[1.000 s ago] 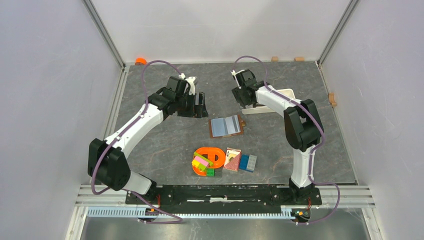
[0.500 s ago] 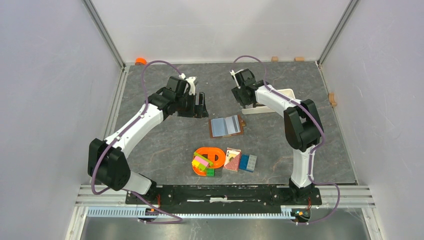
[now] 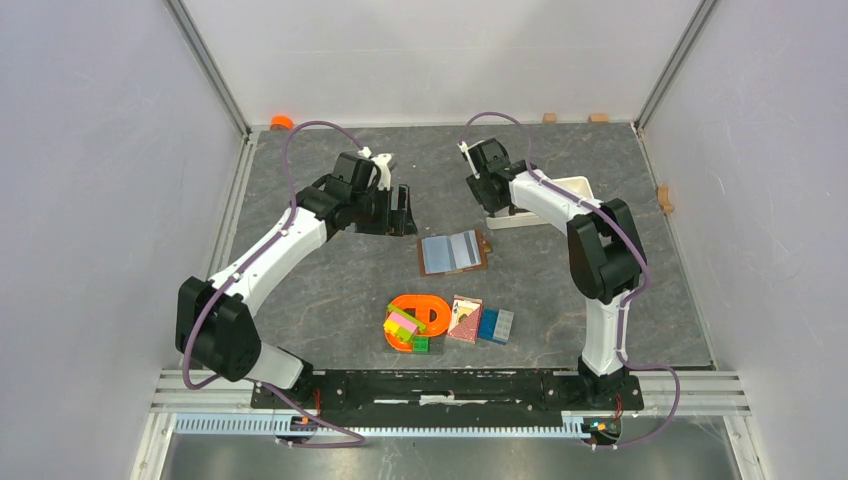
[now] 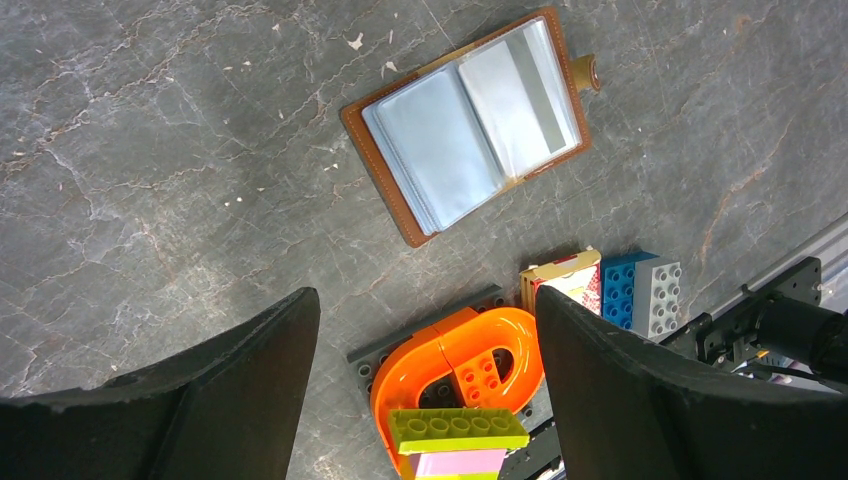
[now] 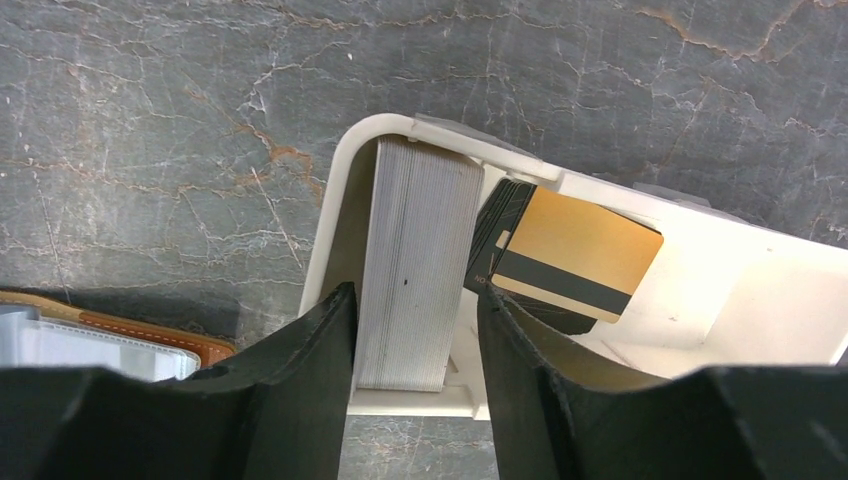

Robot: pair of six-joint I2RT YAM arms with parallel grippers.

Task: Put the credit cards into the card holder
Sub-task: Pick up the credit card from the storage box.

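Observation:
The card holder (image 3: 453, 252) lies open on the table's middle, brown-edged with clear sleeves showing (image 4: 470, 120); its corner shows in the right wrist view (image 5: 140, 335). The credit cards are in the white tray (image 3: 572, 188): a pale stack on edge (image 5: 420, 250) against the tray's left wall (image 5: 330, 220), and a gold card with a black stripe (image 5: 580, 250) lying over a dark one (image 5: 500, 215). My right gripper (image 5: 415, 295) straddles the stack, left finger against it, a gap at the right finger. My left gripper (image 4: 425, 300) hangs open and empty left of the holder (image 3: 400, 212).
An orange curved brick with green and pink blocks (image 3: 415, 320) sits near the front, with a red playing-card pack (image 3: 465, 318) and blue and grey blocks (image 3: 496, 326) beside it. An orange object (image 3: 282, 122) lies at the back left corner.
The right gripper's jaws have narrowed around the card stack, and its wrist has shifted slightly. The left arm has not moved.

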